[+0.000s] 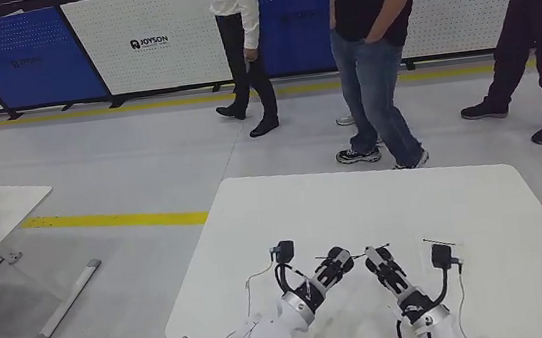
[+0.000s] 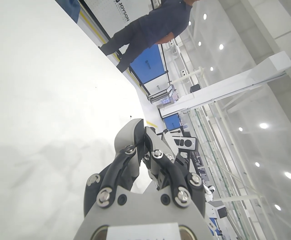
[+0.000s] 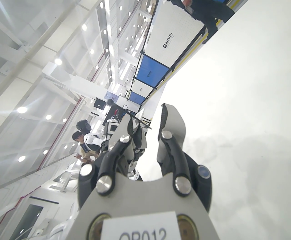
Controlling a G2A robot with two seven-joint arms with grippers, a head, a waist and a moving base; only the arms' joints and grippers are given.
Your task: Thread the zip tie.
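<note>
The left gripper (image 2: pixel 144 127) has its 2 fingers (image 2: pixel 127 136) pressed together, pinching the zip tie (image 2: pixel 135 145). A thin black strand comes out of the seam between the pads and lies across the outer face of 1 finger.

The right gripper (image 3: pixel 146 111) has its 2 fingers (image 3: pixel 175 120) spread, with a clear gap between the ribbed pads. In the right wrist view the zip tie (image 3: pixel 141 123) is a thin black line slanting past the tip of 1 finger and ending in the gap between the 2. Whether it touches that finger's pad I cannot tell.

From the top, the left gripper (image 1: pixel 339 259) and the right gripper (image 1: pixel 378 258) point toward each other above the white table (image 1: pixel 355 195), fingertips near but apart. The zip tie (image 1: pixel 369 251) runs from the left fingertips across to the right fingertips.
</note>
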